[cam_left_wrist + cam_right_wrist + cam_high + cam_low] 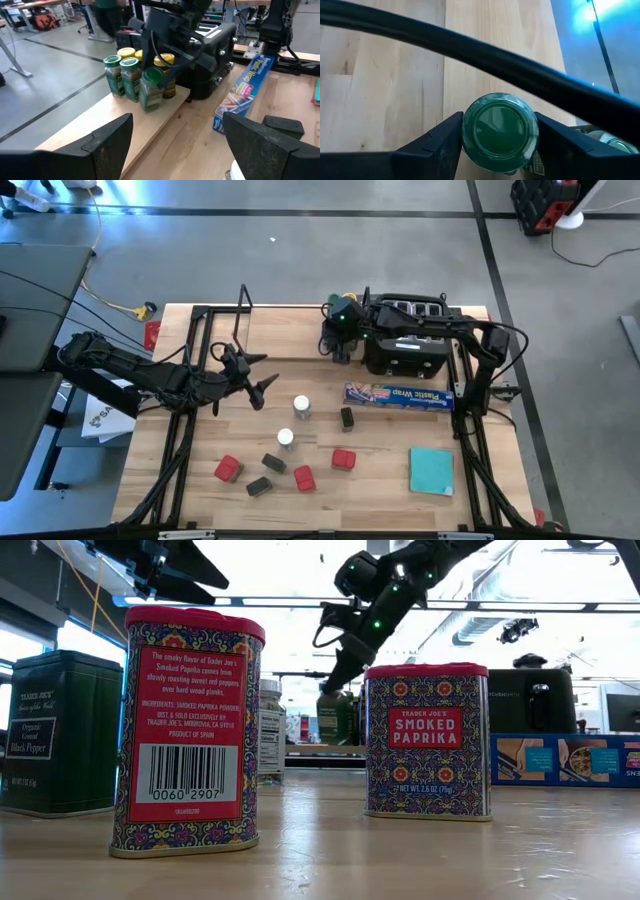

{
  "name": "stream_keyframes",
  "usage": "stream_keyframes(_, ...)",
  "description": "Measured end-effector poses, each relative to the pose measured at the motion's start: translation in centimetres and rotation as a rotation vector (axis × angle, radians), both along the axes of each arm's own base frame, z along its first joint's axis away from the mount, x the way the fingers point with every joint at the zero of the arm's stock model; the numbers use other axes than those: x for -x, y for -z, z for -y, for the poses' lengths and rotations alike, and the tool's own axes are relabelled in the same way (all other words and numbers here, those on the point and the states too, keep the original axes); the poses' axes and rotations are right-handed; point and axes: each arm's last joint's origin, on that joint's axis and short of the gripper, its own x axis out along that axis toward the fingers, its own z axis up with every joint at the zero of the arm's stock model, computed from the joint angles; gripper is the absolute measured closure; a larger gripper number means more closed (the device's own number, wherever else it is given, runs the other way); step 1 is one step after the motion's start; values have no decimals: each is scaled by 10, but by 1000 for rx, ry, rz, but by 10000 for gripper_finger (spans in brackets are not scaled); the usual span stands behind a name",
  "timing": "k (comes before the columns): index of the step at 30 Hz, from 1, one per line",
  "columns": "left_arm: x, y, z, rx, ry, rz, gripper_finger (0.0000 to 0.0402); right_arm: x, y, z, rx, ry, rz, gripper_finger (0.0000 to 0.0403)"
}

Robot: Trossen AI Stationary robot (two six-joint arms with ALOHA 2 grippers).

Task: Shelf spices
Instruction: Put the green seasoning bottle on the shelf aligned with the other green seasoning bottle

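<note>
Light wood table [390, 480] carries, nearest, red tins [228, 469] and dark tins [259, 487], then two white-lidded jars [301, 408] mid-table. Left gripper [262, 375] hovers above the table's left middle, fingers spread, holding nothing. Farther back, right gripper [500, 131] brackets a green-lidded jar [500, 131] standing on the shelf [150, 125], beside other jars [121, 75] and the toaster [405, 340]; whether it pinches, I cannot tell.

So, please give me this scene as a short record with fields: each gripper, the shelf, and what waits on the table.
left gripper: open, empty, above the table left of the white-lid jars
right gripper: fingers at both sides of a green-lid jar on the shelf
shelf: several green and yellow lid jars beside the toaster
table: red tins, dark tins, white-lid jars
</note>
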Motion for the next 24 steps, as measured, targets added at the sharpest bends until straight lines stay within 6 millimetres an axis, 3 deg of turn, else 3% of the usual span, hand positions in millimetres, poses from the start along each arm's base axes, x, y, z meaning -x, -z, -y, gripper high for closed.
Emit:
stream_keyframes(14, 0, 0, 0, 3, 8, -1, 98, 1, -2, 1, 75, 57, -20, 124)
stream_keyframes(24, 0, 0, 0, 6, 7, 7, 98, 6, -27, -16, 172, 74, 13, 123)
